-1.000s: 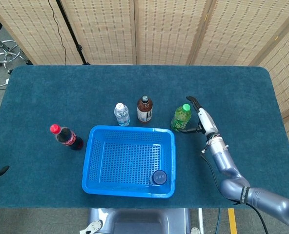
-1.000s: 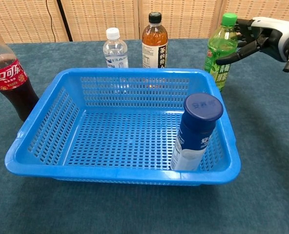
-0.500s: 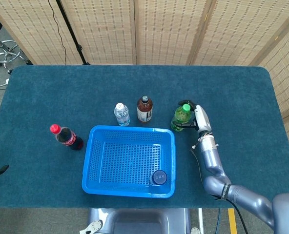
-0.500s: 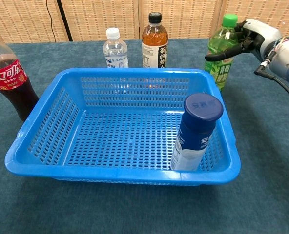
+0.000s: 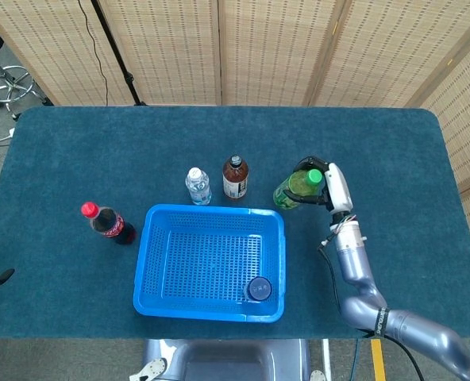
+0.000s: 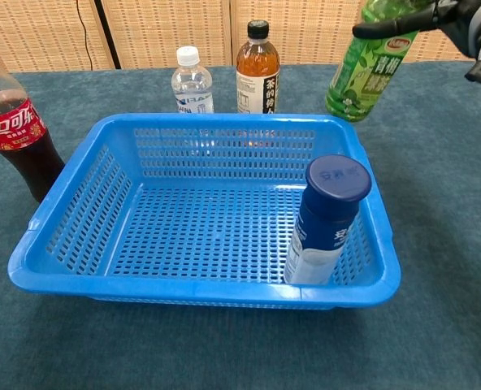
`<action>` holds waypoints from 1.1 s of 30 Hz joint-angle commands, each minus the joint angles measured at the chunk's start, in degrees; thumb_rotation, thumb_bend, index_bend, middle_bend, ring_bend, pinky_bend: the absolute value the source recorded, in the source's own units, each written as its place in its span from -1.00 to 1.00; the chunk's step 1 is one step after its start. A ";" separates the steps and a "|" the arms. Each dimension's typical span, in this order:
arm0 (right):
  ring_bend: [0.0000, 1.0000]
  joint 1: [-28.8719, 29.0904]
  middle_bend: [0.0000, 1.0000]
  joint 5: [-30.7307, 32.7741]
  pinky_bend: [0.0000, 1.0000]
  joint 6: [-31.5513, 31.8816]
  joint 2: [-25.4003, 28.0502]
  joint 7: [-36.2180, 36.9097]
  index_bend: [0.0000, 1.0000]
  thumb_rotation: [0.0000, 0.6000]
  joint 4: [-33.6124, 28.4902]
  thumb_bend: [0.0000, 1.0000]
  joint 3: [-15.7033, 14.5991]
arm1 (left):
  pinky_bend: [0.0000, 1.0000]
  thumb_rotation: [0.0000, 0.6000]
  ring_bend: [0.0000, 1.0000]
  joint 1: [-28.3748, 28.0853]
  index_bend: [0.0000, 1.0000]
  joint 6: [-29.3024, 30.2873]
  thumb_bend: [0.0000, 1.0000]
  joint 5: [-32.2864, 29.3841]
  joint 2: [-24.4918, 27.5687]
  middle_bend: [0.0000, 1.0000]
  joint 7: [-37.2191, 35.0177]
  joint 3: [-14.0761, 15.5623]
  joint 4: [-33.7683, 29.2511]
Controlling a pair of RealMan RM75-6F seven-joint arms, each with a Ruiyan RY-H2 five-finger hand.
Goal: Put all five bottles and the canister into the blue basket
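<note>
Bottles number four, one green bottle (image 5: 296, 187) gripped by right robot hand (image 5: 333, 187).

Woven folding screens (image 5: 267, 48) stand behind the teal table (image 5: 76, 151), with what seems a stool (image 5: 9, 83) at far left.

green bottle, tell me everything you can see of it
The green bottle is clear green plastic with a green cap and a green printed label. The right hand grips it near the top. It is lifted off the table and tilted, base toward the blue basket, hanging just beyond the basket's far right corner.
</note>
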 commanded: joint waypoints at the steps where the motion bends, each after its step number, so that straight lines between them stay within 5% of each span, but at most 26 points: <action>1: 0.37 -1.77 0.45 -1.83 0.14 1.79 5.98 -0.39 0.33 1.00 -10.29 -0.16 2.37 | -1.00 1.00 -1.00 0.09 -1.00 0.10 -0.92 0.24 0.03 -1.00 -0.22 0.11 0.05; 11: 0.37 -1.89 0.45 -1.35 0.14 -3.82 10.91 0.00 0.33 1.00 -26.65 -0.12 0.04 | -1.00 1.00 -1.00 -0.22 -1.00 -0.43 -0.92 -0.16 -0.32 -1.00 0.75 0.02 -0.11; 22: 0.36 -0.16 0.44 -0.75 0.13 -4.63 5.35 -7.31 0.32 1.00 -21.30 -0.09 -5.65 | -1.00 1.00 -1.00 -0.47 -1.00 -1.23 -0.92 -0.75 0.04 -1.00 -0.23 -0.16 0.10; 29: 0.32 -1.46 0.40 -5.84 0.12 -4.53 5.35 -7.92 0.29 1.00 -18.36 -0.08 -9.93 | -1.00 1.00 -1.00 -0.39 -1.00 -1.21 -0.92 -0.81 0.24 -1.00 -0.92 -0.21 0.19; 31: 0.18 -1.71 0.25 -8.77 0.04 -4.52 5.87 -7.94 0.16 1.00 -17.12 -0.09 -11.47 | -1.00 1.00 -1.00 -0.39 -1.00 -1.24 -0.92 -0.61 0.24 -1.00 -1.00 -0.10 0.14; 33: -0.17 -1.88 -0.11 -11.35 -0.14 -4.38 6.43 -7.47 -0.12 1.00 -15.95 -0.24 -12.57 | -1.00 1.00 -1.00 -0.37 -1.00 -1.21 -0.92 -0.39 0.23 -1.00 -0.96 0.00 0.07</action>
